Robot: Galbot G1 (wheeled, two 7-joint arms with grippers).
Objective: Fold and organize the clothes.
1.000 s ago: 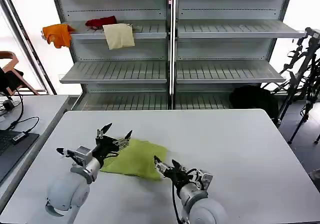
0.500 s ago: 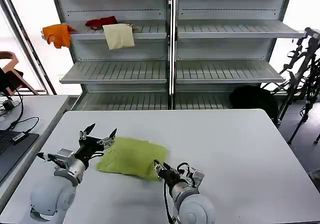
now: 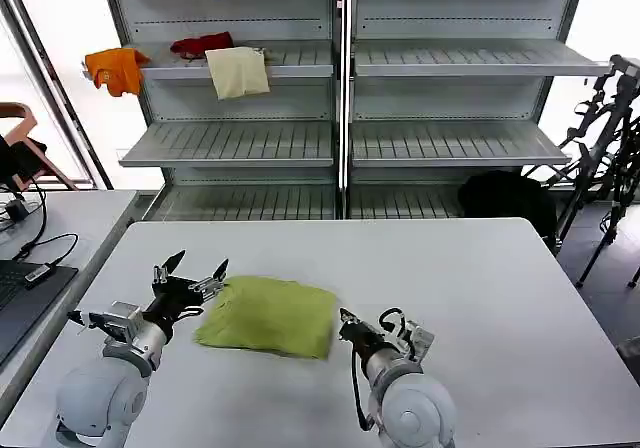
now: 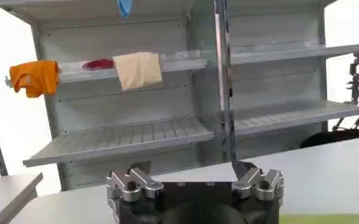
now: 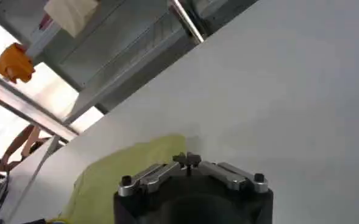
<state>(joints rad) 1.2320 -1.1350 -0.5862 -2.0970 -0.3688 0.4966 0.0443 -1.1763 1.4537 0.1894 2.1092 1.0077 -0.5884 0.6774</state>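
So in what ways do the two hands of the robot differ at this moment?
The left hand has its fingers spread open, while the right hand has its fingers closed together. The left hand sits at the left edge of the green T-shirt; the right hand sits just off its right edge. Both hold nothing, and only the right one hovers low over the table.

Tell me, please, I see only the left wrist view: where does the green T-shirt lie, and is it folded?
Observer: The T-shirt lies folded into a compact rectangle on the white table, just beside the open left gripper.
Operator: And where is the right gripper?
Observer: The right gripper is shut, low over the table at the T-shirt's opposite edge; I cannot tell whether it touches the cloth.
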